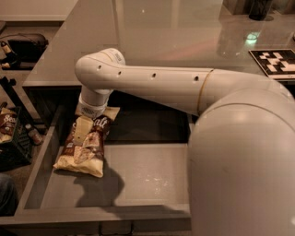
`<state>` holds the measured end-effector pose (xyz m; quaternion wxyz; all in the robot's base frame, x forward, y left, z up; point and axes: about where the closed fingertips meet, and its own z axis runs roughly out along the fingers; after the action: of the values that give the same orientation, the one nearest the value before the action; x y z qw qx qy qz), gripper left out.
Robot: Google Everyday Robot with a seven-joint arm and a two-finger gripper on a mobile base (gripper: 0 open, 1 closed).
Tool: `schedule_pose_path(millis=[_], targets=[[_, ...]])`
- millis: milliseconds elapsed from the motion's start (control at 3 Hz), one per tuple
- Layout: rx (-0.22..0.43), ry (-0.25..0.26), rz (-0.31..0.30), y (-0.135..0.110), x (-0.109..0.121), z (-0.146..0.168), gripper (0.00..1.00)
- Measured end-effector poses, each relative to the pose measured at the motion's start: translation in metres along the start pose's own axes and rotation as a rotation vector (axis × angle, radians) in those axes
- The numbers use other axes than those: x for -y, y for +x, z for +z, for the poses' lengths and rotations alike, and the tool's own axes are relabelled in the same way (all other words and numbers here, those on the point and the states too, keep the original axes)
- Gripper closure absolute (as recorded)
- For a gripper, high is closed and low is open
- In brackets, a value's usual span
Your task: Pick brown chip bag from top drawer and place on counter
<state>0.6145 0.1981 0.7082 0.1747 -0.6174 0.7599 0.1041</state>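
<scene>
The brown chip bag point(86, 150), with cream ends and white lettering, lies at the left end of the open top drawer point(152, 177), on its pale-grey floor. My white arm reaches from the right across the drawer and bends down at the wrist. My gripper point(83, 130) points down onto the upper middle of the bag and touches or nearly touches it. The wrist hides the bag's far end. The glossy grey counter point(152, 37) stretches behind the drawer.
A black crate point(11, 147) holding another snack bag point(6, 124) stands on the floor left of the drawer. A black-and-white marker tag point(276, 62) and a dark container point(260, 8) sit on the counter at the far right. A dark bag point(27, 46) lies on the floor at upper left.
</scene>
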Motion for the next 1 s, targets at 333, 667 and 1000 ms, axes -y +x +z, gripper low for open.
schedule_pose_path(millis=[333, 667, 1000], targets=[[-0.032, -0.022, 0.036, 0.007, 0.010, 0.028, 0.00], [-0.068, -0.030, 0.054, 0.015, 0.022, 0.050, 0.00], [-0.080, -0.018, 0.039, 0.019, 0.024, 0.060, 0.18]])
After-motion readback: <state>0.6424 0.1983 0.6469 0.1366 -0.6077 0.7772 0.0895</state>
